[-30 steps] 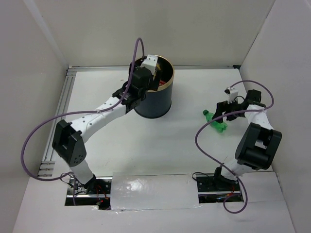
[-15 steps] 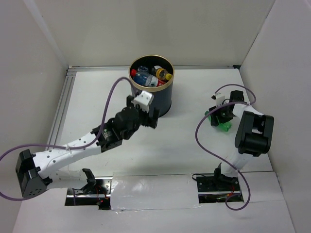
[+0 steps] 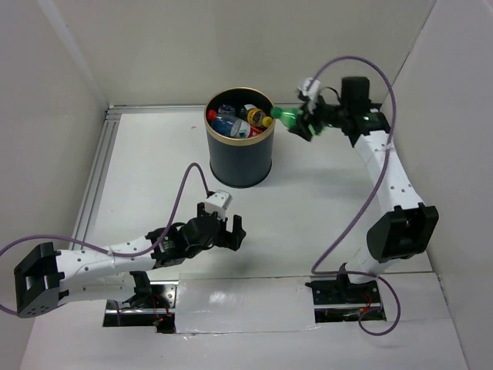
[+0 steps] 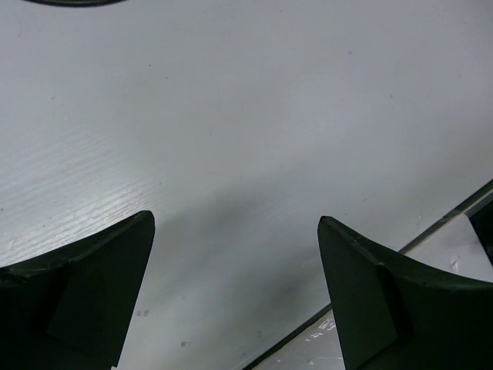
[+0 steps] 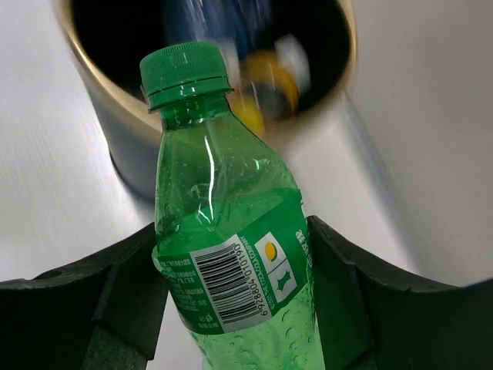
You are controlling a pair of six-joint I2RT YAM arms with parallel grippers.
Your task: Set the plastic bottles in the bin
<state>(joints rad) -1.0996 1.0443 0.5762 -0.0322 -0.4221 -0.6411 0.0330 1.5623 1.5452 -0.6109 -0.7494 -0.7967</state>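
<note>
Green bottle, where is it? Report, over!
Right gripper shut on green bottle, cap pointing at bin. Left gripper open, empty. Nothing between bottle and bin.

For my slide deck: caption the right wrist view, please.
Right tool grips a green bottle, cap pointing toward the gold-rimmed black bin.
</note>
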